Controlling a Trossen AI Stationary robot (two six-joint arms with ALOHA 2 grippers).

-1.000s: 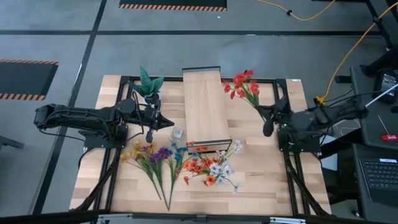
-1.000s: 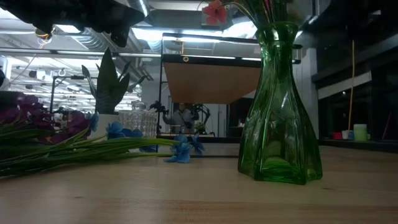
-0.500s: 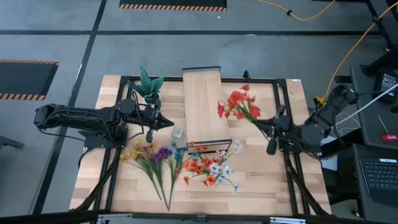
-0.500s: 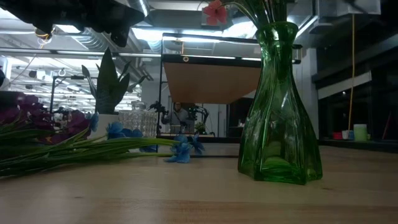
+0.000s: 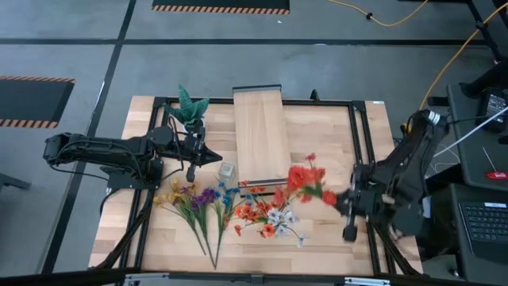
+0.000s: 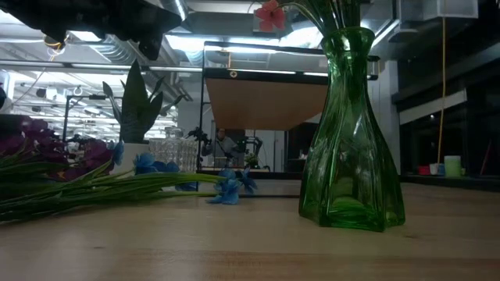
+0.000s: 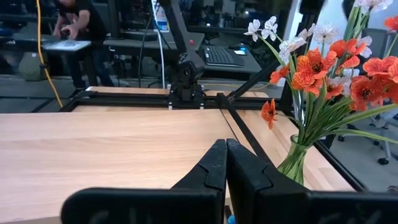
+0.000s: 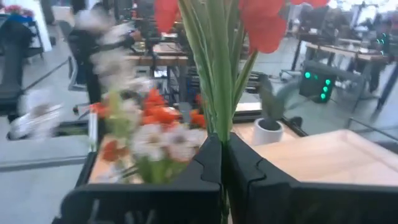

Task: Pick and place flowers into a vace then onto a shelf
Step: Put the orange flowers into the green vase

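Right pincer (image 5: 343,208) clamped on red flowers (image 5: 304,181), to the right of green vase (image 6: 351,133); left pincer (image 5: 190,171) closed, empty

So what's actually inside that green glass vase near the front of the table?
The green vase holds green stems topped by orange and white flowers. Through the glass only blurred green shows, so where the stems end, or whether there is water, cannot be told.

I worked in a robotics lab: grey floor with hazard-striped mats (image 5: 221,8), a yellow cable (image 5: 444,67), a keyboard (image 5: 484,222), and further workbenches (image 7: 134,45) behind.
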